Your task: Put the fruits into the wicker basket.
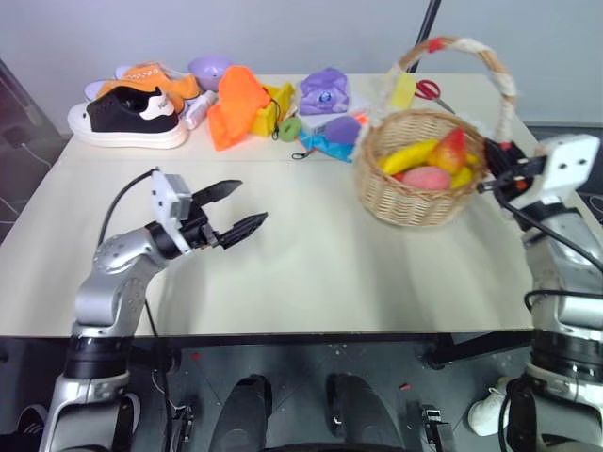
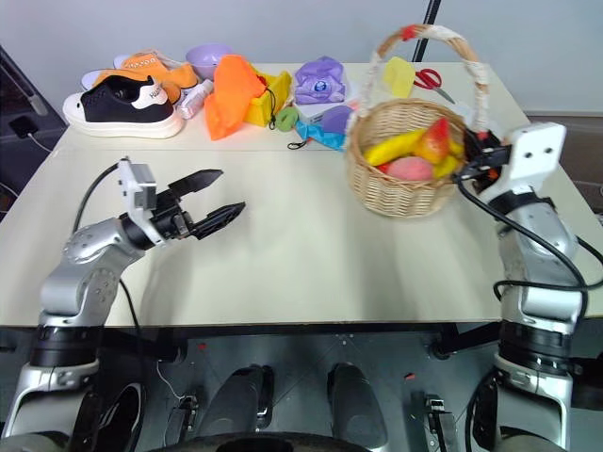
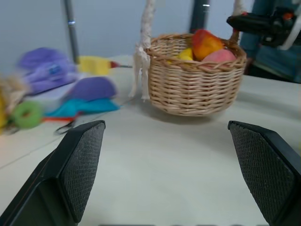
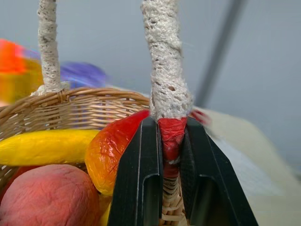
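Note:
The wicker basket (image 1: pixel 415 200) is held up over the right side of the table, its tall white-wrapped handle (image 1: pixel 476 55) arching over it. Inside lie the fruits: a yellow banana (image 1: pixel 409 156), a pink-red peach (image 1: pixel 426 177) and a red-and-yellow mango (image 1: pixel 450 149). My right gripper (image 4: pixel 170 136) is shut on the red end of the handle, at the basket's right rim. My left gripper (image 1: pixel 252 201) hovers open over the bare table, left of the basket, with nothing between its fingers (image 3: pixel 80 165).
Along the far edge lie a black shoe (image 1: pixel 127 118), an orange shoe (image 1: pixel 151 80), a purple bowl (image 1: pixel 209 68), an orange cloth (image 1: pixel 240 105), a purple cloth (image 1: pixel 325 91), a green ring (image 1: pixel 288 129) and red scissors (image 1: pixel 429 90).

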You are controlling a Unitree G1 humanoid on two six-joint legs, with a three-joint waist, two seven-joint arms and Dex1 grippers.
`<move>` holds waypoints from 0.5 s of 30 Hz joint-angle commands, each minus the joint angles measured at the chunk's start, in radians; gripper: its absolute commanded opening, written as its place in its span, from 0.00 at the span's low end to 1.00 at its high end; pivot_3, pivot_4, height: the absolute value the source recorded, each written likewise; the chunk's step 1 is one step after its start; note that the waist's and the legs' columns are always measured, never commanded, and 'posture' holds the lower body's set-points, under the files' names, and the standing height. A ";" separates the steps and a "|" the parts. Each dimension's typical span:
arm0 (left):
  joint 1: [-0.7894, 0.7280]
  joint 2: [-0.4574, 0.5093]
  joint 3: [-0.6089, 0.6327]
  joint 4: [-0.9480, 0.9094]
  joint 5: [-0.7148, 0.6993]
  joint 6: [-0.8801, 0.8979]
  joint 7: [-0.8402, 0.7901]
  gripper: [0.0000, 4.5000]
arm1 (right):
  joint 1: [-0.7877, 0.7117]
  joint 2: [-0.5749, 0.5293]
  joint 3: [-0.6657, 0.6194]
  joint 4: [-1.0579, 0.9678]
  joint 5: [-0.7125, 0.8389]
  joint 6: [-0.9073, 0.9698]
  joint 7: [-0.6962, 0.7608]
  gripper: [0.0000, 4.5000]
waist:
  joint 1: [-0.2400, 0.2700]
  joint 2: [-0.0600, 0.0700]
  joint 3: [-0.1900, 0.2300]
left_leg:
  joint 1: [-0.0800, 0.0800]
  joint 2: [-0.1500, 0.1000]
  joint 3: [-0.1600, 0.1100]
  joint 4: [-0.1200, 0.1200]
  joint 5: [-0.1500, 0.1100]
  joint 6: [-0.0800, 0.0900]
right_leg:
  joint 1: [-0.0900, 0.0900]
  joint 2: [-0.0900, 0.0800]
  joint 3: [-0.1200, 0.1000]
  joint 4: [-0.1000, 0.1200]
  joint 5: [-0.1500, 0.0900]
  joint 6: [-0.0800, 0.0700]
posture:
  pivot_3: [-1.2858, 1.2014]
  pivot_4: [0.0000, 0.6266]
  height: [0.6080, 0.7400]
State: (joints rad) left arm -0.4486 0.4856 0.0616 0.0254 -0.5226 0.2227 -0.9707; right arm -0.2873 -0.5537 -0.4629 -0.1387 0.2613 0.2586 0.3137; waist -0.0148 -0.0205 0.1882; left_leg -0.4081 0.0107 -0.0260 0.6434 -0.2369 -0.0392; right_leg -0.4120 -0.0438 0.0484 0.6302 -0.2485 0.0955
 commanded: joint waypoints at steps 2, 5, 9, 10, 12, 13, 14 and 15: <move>-0.101 -0.029 -0.040 0.119 0.033 -0.077 -0.100 1.00 | 0.061 0.003 -0.107 -0.126 -0.026 -0.015 -0.104 0.01 | -0.005 0.001 0.000 | 0.000 0.000 0.000 0.000 0.000 0.000 | 0.000 0.000 0.000 0.000 0.000 0.000 | 0.52 0.24 1.00; -0.144 -0.045 -0.049 0.179 0.042 -0.102 -0.136 1.00 | 0.089 0.028 -0.135 -0.155 -0.021 -0.008 -0.158 0.01 | -0.008 0.001 0.000 | 0.000 0.000 0.000 0.000 0.000 0.001 | 0.000 0.001 0.001 0.000 0.001 0.003 | 0.52 0.24 1.00; -0.180 -0.067 -0.058 0.222 0.052 -0.117 -0.170 1.00 | 0.119 0.090 -0.166 -0.178 -0.021 0.008 -0.251 0.01 | -0.004 0.002 0.000 | 0.000 0.001 0.000 0.000 0.000 0.001 | 0.000 0.002 0.001 0.001 0.002 0.003 | 0.52 0.24 1.00; -0.181 -0.069 -0.058 0.224 0.053 -0.116 -0.173 1.00 | 0.115 0.112 -0.177 -0.176 -0.018 0.014 -0.283 0.01 | -0.002 0.002 0.000 | 0.000 0.001 0.000 0.000 0.000 0.001 | 0.000 0.002 0.001 0.001 0.002 0.003 | 0.52 0.24 1.00; -0.180 -0.072 -0.056 0.227 0.056 -0.117 -0.179 1.00 | 0.114 0.133 -0.182 -0.169 -0.022 0.022 -0.318 0.01 | -0.001 0.002 0.000 | 0.000 0.001 0.000 0.000 0.000 0.001 | 0.000 0.001 0.001 0.000 0.001 0.003 | 0.52 0.24 1.00; -0.177 -0.074 -0.055 0.228 0.060 -0.119 -0.179 1.00 | 0.121 0.137 -0.174 -0.164 -0.025 0.013 -0.315 0.01 | -0.001 0.002 0.000 | 0.000 0.001 0.000 0.000 0.000 0.001 | 0.000 0.001 0.001 0.000 0.001 0.003 | 0.52 0.24 1.00; -0.175 -0.076 -0.055 0.228 0.063 -0.120 -0.180 1.00 | 0.128 0.138 -0.168 -0.161 -0.028 0.006 -0.310 0.01 | 0.000 0.003 0.000 | 0.000 0.001 0.000 0.000 0.000 0.001 | 0.000 0.001 0.001 0.000 0.001 0.003 | 0.52 0.24 1.00; -0.172 -0.078 -0.054 0.226 0.064 -0.115 -0.174 1.00 | 0.132 0.137 -0.153 -0.162 -0.019 -0.003 -0.289 0.01 | 0.001 0.003 0.000 | 0.000 0.000 0.000 0.000 0.000 0.001 | 0.000 0.001 0.001 0.000 0.001 0.002 | 0.52 0.24 1.00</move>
State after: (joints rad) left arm -0.6102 0.4109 0.0032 0.2695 -0.4600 0.1219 -1.1457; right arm -0.1519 -0.4084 -0.6045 -0.2632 0.2379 0.2948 0.0154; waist -0.0141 -0.0180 0.1884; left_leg -0.4081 0.0112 -0.0261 0.6439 -0.2372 -0.0385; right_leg -0.4121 -0.0429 0.0496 0.6306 -0.2475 0.0979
